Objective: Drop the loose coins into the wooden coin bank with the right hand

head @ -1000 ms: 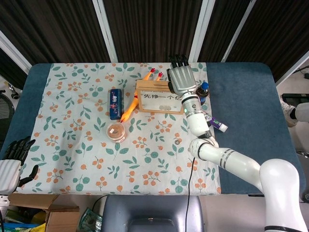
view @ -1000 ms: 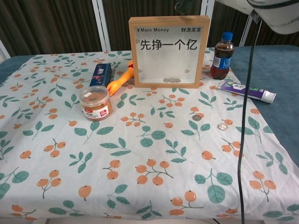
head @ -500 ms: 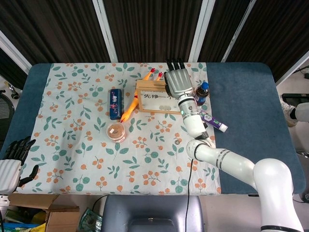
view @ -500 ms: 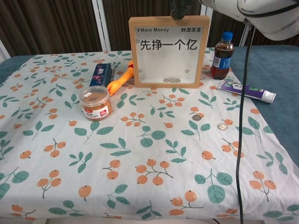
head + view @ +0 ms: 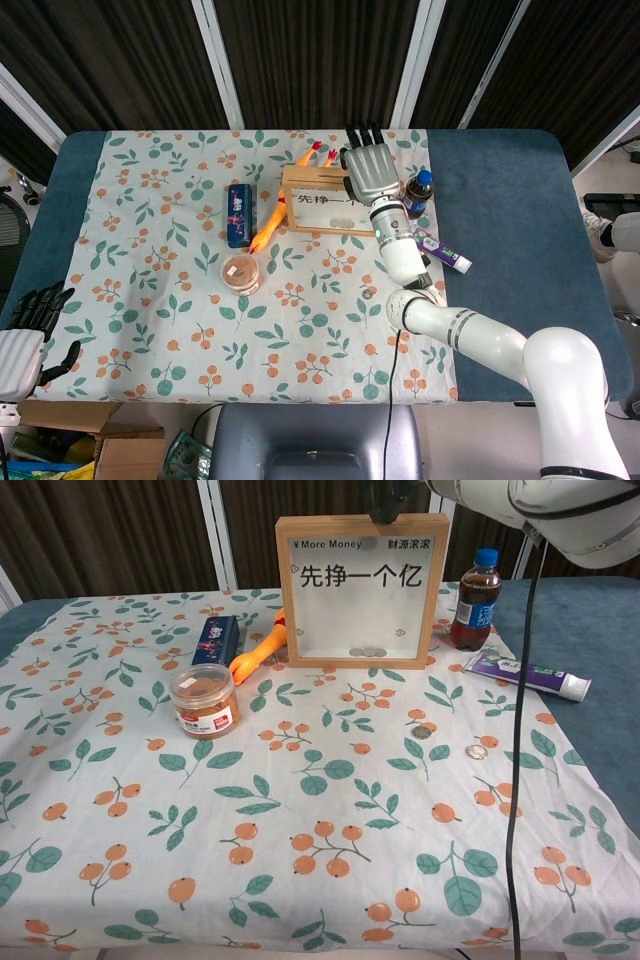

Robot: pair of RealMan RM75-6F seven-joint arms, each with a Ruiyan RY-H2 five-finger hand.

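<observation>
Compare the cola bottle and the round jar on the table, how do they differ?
The cola bottle is tall and narrow with a blue cap; the round jar is short and wide with a clear lid. The bottle holds dark liquid, the jar something orange-brown. The bottle stands right of the wooden coin bank at the tablecloth's edge, the jar left of the bank and nearer the chest camera. Both stand upright and closed.

Coin bank (image 5: 363,590) — "More Money", "先挣一个亿"
</observation>
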